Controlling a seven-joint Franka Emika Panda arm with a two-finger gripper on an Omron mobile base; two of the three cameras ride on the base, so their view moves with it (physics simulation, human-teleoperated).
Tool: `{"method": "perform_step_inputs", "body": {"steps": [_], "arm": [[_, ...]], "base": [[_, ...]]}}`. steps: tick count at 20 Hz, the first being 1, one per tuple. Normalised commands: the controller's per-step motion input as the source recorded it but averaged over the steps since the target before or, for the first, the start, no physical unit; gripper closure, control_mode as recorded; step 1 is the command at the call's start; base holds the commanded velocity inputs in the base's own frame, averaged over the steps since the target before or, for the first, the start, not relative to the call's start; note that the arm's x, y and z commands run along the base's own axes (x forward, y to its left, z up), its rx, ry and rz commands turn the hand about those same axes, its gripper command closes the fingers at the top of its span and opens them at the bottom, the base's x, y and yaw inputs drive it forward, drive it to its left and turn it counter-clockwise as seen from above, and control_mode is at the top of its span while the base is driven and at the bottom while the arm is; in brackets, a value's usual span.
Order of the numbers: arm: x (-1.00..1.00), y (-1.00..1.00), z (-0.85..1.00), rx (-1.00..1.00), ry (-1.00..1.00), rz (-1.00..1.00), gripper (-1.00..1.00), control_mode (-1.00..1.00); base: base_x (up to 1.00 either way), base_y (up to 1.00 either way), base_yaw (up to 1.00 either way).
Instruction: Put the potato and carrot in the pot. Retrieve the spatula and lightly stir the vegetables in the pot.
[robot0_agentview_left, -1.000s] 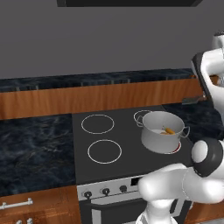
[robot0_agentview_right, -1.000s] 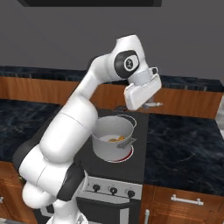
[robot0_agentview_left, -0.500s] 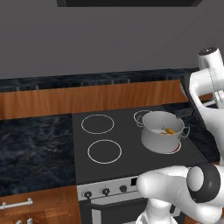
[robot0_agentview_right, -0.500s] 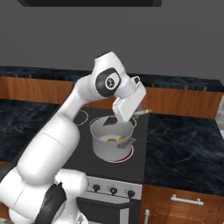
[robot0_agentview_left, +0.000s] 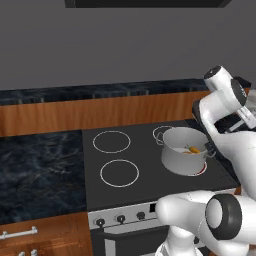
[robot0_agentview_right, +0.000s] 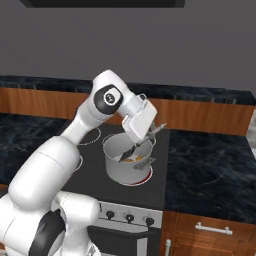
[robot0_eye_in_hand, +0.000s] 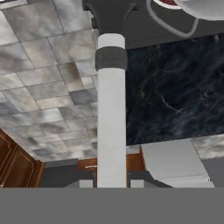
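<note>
hand view shows spatula (robot0_eye_in_hand: 111, 109) gripped; base views, pot (robot0_agentview_left: 184, 150).

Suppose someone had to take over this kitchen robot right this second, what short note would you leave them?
Hand: shut on the white-handled spatula with a dark blade, blade end still outside the pot.
Round silver-grey metal pot: on the stove's front right burner.
Small slim orange carrot: inside the pot, next to something pale that may be the potato; too small to tell.
Done: carrot in, spatula fetched and brought to the pot.
Left: stir the vegetables lightly.
</note>
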Motion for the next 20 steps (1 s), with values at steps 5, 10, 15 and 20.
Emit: {"method": "perform_step_inputs", "body": {"steps": [5,10,15,20], "arm": [[0.23,0.04,0.01,-0.12,0.14,0.0,1.0,-1.0],[0.31,0.16,0.02,-0.1,0.07,0.0,1.0,-1.0],[0.24,0.1,0.08,-0.04,0.06,0.0,1.0,-1.0],[0.19,0.0,-0.07,0.0,0.01,0.0,1.0,-1.0]], "base": [[0.0,0.0,0.0],[0.0,0.0,0.0],[0.0,0.0,0.0],[0.0,0.0,0.0]]}}
